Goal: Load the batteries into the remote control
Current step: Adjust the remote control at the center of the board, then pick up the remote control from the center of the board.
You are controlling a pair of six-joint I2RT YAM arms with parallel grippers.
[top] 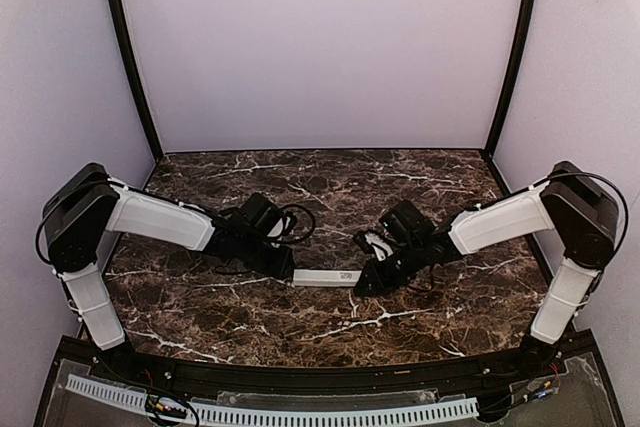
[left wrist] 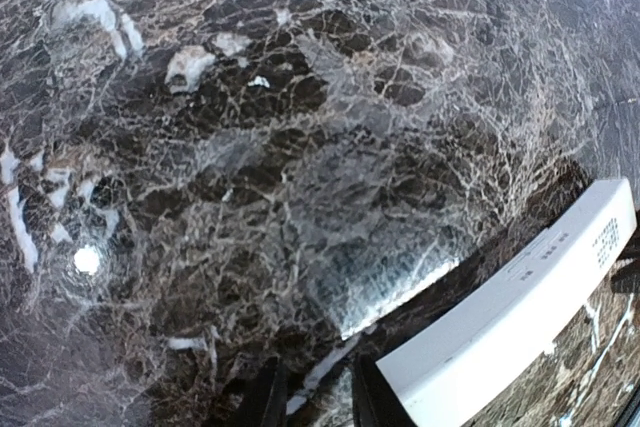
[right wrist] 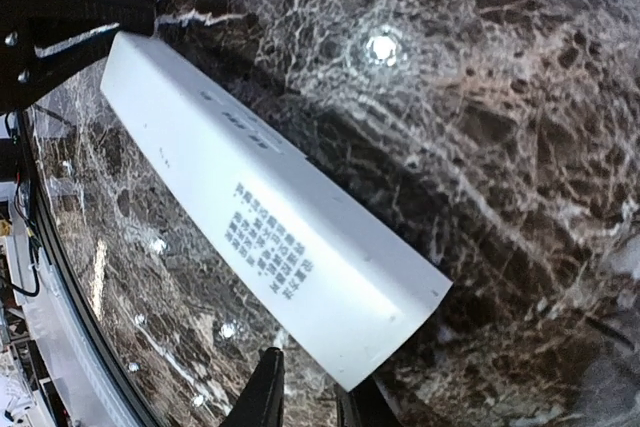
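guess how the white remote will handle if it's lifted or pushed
The remote control looks like a rigid, straight bar, so it probably won't flex. Its smooth white shell may slip when gripped. Its flat faces suggest it would slide rather than roll.

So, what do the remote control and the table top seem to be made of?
The remote control looks like white plastic with a smooth, fairly matte finish: even colour, rounded edges, small printed text. The table top looks like polished dark marble or a marble-look laminate: white veins and a sharp lamp reflection; which, I cannot tell.
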